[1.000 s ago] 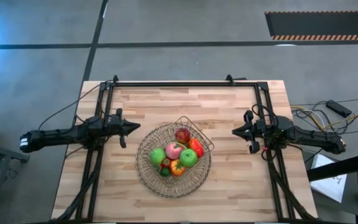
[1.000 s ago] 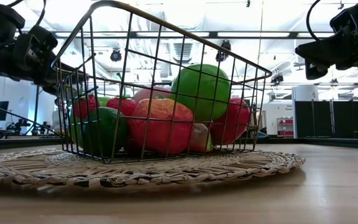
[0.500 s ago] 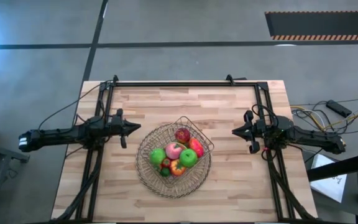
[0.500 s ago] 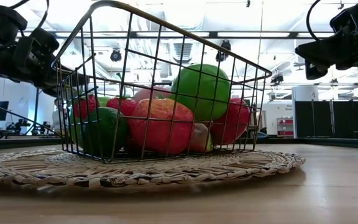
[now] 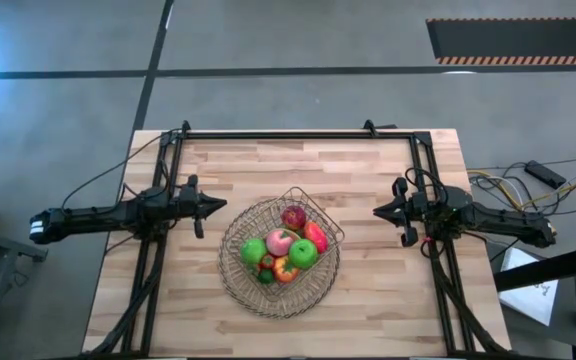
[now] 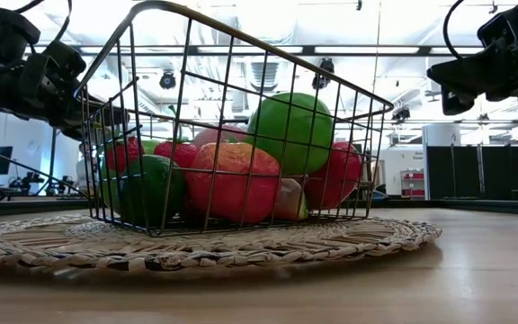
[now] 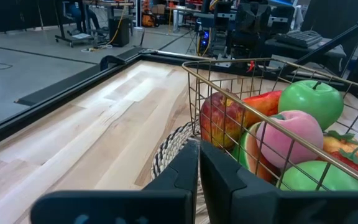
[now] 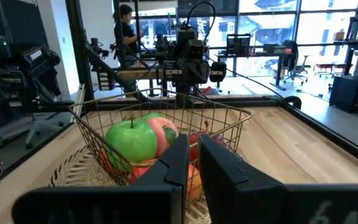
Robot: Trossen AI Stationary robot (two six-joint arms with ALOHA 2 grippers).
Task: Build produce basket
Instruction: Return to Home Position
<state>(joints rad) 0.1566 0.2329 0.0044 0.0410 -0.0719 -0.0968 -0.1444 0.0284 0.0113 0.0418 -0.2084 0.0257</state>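
The wire basket (image 5: pixel 313 215) stands on the round woven mat (image 5: pixel 240 285) at the table's middle. It holds the produce: two green apples (image 5: pixel 303 253), a pink peach (image 5: pixel 280 241), a red apple (image 5: pixel 294 217), a red-yellow fruit (image 5: pixel 285 269) and a watermelon slice (image 5: pixel 317 236). My left gripper (image 5: pixel 222 208) is shut and empty, left of the basket above the table. My right gripper (image 5: pixel 376 211) is shut and empty, right of the basket. The left wrist view shows the basket (image 7: pixel 229 81) close ahead; the right wrist view shows it too (image 8: pixel 92 134).
A dark metal frame (image 5: pixel 298 133) runs along the table's far edge and down both sides. Bare wood lies around the mat. A person (image 8: pixel 128 28) stands in the room beyond the table.
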